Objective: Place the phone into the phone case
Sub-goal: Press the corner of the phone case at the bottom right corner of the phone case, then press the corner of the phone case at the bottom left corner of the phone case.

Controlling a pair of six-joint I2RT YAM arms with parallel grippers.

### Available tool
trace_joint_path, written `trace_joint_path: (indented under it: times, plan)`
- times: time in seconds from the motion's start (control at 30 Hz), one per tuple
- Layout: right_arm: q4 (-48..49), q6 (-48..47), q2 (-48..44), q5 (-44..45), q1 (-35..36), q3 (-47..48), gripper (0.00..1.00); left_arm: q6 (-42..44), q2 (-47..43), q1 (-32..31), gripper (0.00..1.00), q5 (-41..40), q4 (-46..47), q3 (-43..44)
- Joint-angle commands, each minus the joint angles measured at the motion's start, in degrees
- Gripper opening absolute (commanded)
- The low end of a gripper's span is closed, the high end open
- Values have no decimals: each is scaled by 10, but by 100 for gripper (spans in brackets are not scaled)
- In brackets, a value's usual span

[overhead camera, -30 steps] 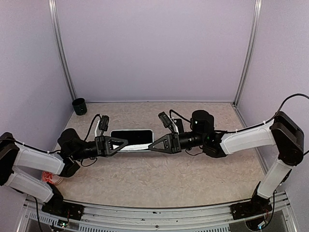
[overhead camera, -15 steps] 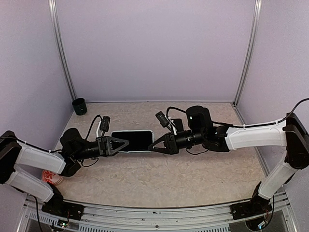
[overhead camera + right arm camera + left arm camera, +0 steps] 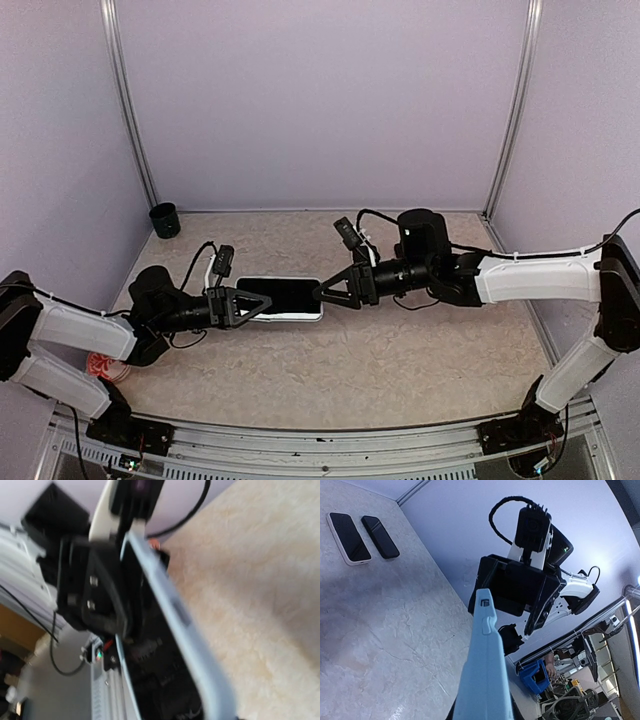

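**Top view, with both wrist views.** A flat black slab phone [image 3: 285,295] is shown lying screen-up inside a pale blue, thin-walled phone case [image 3: 292,316]. The pair is carried by the left gripper alone.

- **Long axis:** It is laid along the line that joins the left gripper [image 3: 262,303] to the right gripper [image 3: 320,293], so one short end is presented to each.
- **Left gripper:** It is pressed together on its own short end of the phone case, and the full length is projected straight ahead of its fingers. This is confirmed in the left wrist view, where the pale blue side wall with its button cut-outs is seen running away toward the opposing gripper.
- **Right gripper:** It is placed at the far short end, directly ahead of the left gripper and facing it. Its fingers are spread at that end. The right wrist view is blurred, and only the case edge can be made out.
- **Height:** The pair appears to be held clear of the beige stone-patterned tabletop [image 3: 400,370], but the gap is not resolved.

Neither arm is judged nearer, since each is stationed at one end. How fully the phone is seated cannot be told. The coming move is judged to turn on this end-to-end alignment, because a push from the right gripper would be taken lengthwise into the left grip.
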Motion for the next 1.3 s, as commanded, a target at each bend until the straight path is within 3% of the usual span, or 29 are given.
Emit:
trace_joint_path:
  times: [0.0, 0.73, 0.93, 1.03, 1.2, 1.27]
  plan:
    - [44, 47, -20, -58, -33, 7, 60, 17, -25, -10, 0, -1, 1, 16]
    - [-88, -32, 45, -111, -27, 81, 55, 45, -36, -34, 0, 5, -21, 29]
    - [-105, -46, 59, -116, -21, 94, 48, 46, -32, -36, 0, 4, -23, 32]
    - [-137, -71, 64, -102, -14, 109, 42, 48, -32, -36, 0, -1, -31, 33]
    - [-189, -115, 64, -67, -2, 129, 6, 47, -27, -36, 3, -11, -45, 35]
    - [-213, -136, 59, -25, 3, 135, 0, 44, -24, -36, 9, -15, -48, 35]
